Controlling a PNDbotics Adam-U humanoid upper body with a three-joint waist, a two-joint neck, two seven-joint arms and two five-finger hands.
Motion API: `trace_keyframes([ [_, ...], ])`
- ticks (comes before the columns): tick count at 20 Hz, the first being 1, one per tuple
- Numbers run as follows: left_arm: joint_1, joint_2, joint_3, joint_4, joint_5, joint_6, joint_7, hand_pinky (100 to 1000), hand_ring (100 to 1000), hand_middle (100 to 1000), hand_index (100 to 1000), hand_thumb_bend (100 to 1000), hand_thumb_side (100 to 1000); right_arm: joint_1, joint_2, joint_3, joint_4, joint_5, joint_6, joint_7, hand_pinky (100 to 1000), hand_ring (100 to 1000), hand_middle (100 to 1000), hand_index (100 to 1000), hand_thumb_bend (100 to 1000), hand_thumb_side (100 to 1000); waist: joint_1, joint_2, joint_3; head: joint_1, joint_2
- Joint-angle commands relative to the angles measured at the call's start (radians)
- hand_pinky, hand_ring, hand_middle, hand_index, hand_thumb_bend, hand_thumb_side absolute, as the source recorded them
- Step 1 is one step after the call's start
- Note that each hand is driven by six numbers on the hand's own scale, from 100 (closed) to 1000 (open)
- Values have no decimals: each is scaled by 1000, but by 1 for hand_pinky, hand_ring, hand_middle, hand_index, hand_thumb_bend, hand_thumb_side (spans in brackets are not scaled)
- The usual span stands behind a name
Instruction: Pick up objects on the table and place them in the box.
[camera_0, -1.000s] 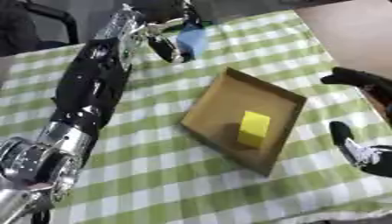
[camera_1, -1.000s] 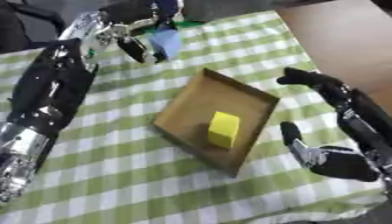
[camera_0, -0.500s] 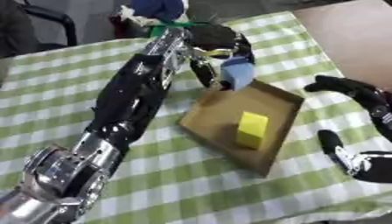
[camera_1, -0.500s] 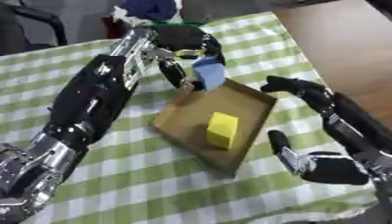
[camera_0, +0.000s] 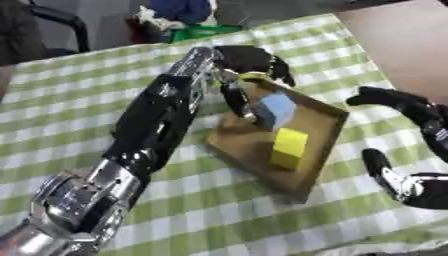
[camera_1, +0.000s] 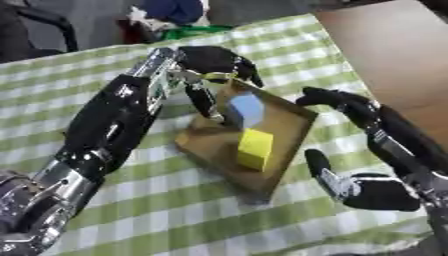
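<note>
A shallow brown box (camera_0: 234, 148) lies askew on the checked cloth. Inside it a yellow block (camera_0: 289, 147) stands on end, and a pale blue block (camera_0: 278, 109) sits just behind it, toward the box's far corner. My left hand (camera_0: 250, 59) hovers over that far corner with its fingers spread; one finger (camera_0: 236, 98) runs down the blue block's left side, while the others arch clear above it. My right hand (camera_1: 378, 192) waits open beside the box's right edge, fingers arched upward.
The green and white checked cloth (camera_0: 105, 90) covers the table. A bare brown surface (camera_1: 394, 45) lies at the upper right. Blue and green items (camera_0: 188, 20) sit past the far edge, beside a dark chair (camera_0: 52, 30).
My left arm swung right from the far left of the table, carrying the blue block over the box. The block now sits lower in the box, apart from the arched fingers.
</note>
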Motion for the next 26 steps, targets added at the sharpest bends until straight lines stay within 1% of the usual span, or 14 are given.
trace_keyframes([
  [1, -14, 32, 10, -43, 28, -68, -78, 816, 754, 783, 893, 634, 370, -8, -7, -6, -21, 0, 3, 0, 915, 885, 831, 1000, 100, 539, -12, -15, 3, -2, -7],
  [4, -7, 59, 30, -112, 101, -49, -50, 803, 738, 763, 882, 607, 370, -5, -7, -9, -21, 3, 6, -2, 915, 885, 831, 1000, 100, 540, -12, -15, 9, -4, -6],
  [8, 26, 140, 58, -279, 288, 5, -7, 786, 723, 739, 868, 563, 384, 1, -11, -21, -21, 8, 12, -13, 914, 885, 831, 1000, 100, 531, -15, -17, 26, -8, -6],
  [9, 46, 168, 65, -329, 342, 23, 1, 775, 717, 733, 865, 533, 397, 3, -13, -26, -21, 9, 14, -19, 914, 885, 831, 1000, 100, 526, -16, -17, 32, -10, -7],
  [10, 71, 194, 73, -379, 398, 45, 10, 768, 713, 728, 863, 489, 407, 5, -15, -31, -21, 10, 16, -25, 914, 884, 830, 1000, 100, 525, -17, -17, 38, -12, -7],
  [11, 98, 217, 81, -425, 454, 71, 17, 749, 703, 716, 859, 399, 423, 7, -16, -36, -21, 11, 17, -30, 914, 883, 830, 1000, 100, 523, -18, -18, 43, -13, -7],
  [12, 138, 243, 95, -476, 514, 103, 34, 742, 701, 713, 856, 381, 440, 11, -17, -42, -21, 12, 19, -38, 913, 883, 830, 1000, 100, 521, -19, -18, 51, -14, -7],
  [13, 178, 263, 106, -525, 570, 137, 48, 727, 696, 706, 852, 350, 478, 15, -18, -47, -21, 14, 20, -44, 913, 882, 830, 1000, 100, 519, -20, -18, 58, -13, -6],
  [16, 322, 304, 153, -658, 732, 250, 117, 695, 683, 688, 837, 302, 492, 25, -19, -58, -21, 18, 21, -66, 911, 878, 826, 1000, 100, 508, -26, -19, 84, -13, 0],
  [18, 407, 309, 180, -723, 829, 311, 169, 678, 675, 676, 826, 272, 493, 29, -18, -62, -21, 21, 21, -80, 909, 875, 822, 1000, 100, 498, -28, -20, 92, -11, 3],
  [20, 479, 298, 200, -772, 905, 352, 211, 667, 669, 664, 818, 252, 498, 35, -12, -67, -21, 21, 23, -97, 907, 870, 816, 1000, 100, 493, -30, -19, 99, -5, 5],
  [22, 536, 281, 213, -813, 948, 376, 231, 660, 665, 658, 814, 242, 508, 39, -8, -69, -21, 22, 25, -111, 906, 866, 812, 1000, 100, 486, -31, -19, 106, 6, 10],
  [26, 636, 235, 240, -876, 999, 415, 255, 641, 646, 636, 803, 216, 521, 49, 2, -74, -21, 22, 27, -143, 903, 857, 800, 1000, 100, 474, -36, -18, 119, 36, 25],
])
